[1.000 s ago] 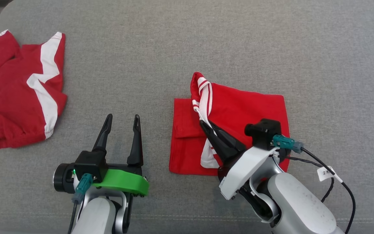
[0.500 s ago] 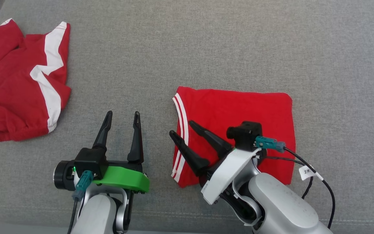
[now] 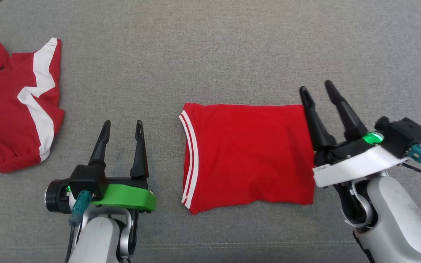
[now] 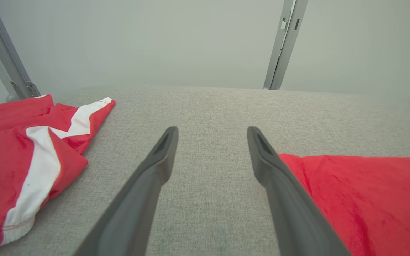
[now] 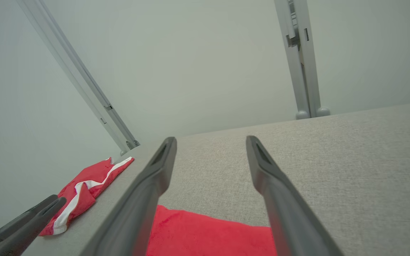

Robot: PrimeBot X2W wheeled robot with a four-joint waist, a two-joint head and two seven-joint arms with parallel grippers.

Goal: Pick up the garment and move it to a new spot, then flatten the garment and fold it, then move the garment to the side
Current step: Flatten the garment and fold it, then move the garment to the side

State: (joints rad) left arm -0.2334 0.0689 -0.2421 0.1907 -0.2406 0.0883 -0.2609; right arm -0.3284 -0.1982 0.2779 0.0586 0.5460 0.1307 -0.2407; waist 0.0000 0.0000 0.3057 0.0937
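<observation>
A red garment (image 3: 247, 157) with two white stripes along its left hem lies folded into a flat rectangle on the grey cushion (image 3: 210, 54). It also shows in the left wrist view as the red garment (image 4: 361, 199) at lower right, and in the right wrist view as the red garment (image 5: 208, 234) below the fingers. My right gripper (image 3: 315, 87) is open at the garment's right edge, holding nothing. My left gripper (image 3: 122, 123) is open over bare fabric, a short way left of the garment.
A second red garment with a white zigzag band (image 3: 13, 106) lies crumpled at the cushion's far left, seen too as the crumpled garment (image 4: 23, 156) in the left wrist view. Grey metal posts (image 5: 299, 57) and a pale wall stand behind the cushion.
The right gripper let go of the striped edge after laying it over, then swung from the garment's left side to its right edge. The garment now lies flat. The head camera shifted slightly.
</observation>
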